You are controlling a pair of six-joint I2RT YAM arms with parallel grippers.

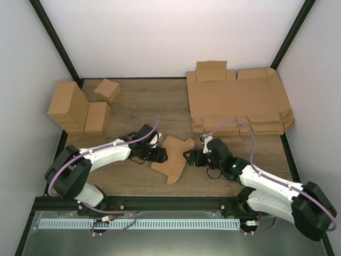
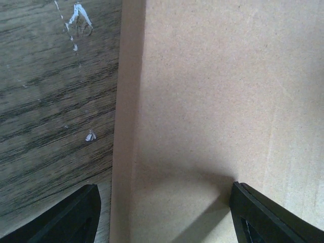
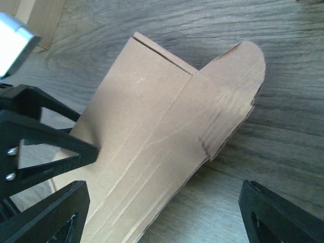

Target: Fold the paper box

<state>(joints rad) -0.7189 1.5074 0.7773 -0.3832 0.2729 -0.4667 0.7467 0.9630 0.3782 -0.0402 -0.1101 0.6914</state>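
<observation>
The partly folded paper box (image 1: pixel 173 157) lay mid-table (image 1: pixel 133 104) between the left gripper (image 1: pixel 161 155) and the right gripper (image 1: pixel 190 158). Both were spread wide and gripped nothing, the left apparently touching its edge. Unheld, the creased walls might spring flat or slide if pushed. The right wrist view best showed the rounded flap (image 3: pixel 238 76) and its wrinkles.

No writing, label or number can be read anywhere

Left hand (image 1: pixel 161 154), right hand (image 1: pixel 190 158) (both agape)
</observation>
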